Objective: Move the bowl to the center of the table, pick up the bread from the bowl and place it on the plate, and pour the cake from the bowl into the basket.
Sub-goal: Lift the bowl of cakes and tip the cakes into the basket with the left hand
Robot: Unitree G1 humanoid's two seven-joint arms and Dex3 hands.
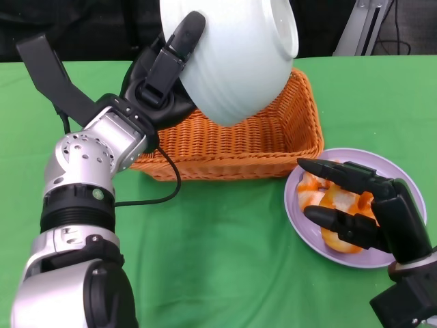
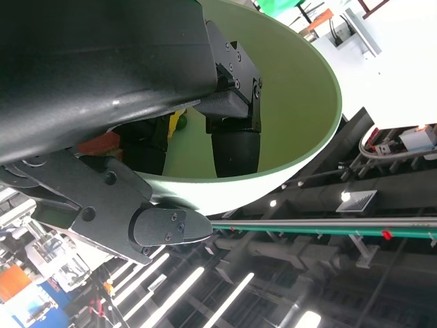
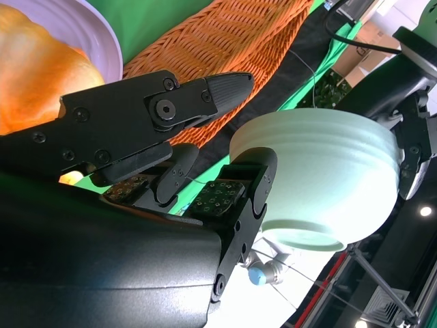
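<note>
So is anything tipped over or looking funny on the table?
Yes. The bowl isn't on the table: the left robot hand holds it up, tipped steeply over the orange basket. That fits pouring, and nothing looks spilled. The bread sits on the purple plate beside the right robot hand.

Tilted bowl (image 1: 235, 55) blocking basket (image 1: 273, 147) top, open green table (image 1: 225, 253) in front

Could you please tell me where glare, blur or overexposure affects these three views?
Head view: evenly lit and sharp; mild shine on the white bowl gripped by the left hand. Right wrist view: the bread on the plate is soft and overexposed; the right hand is sharp. Left wrist view: the upper right is blown out white, and ceiling lights glare below the bowl.
</note>
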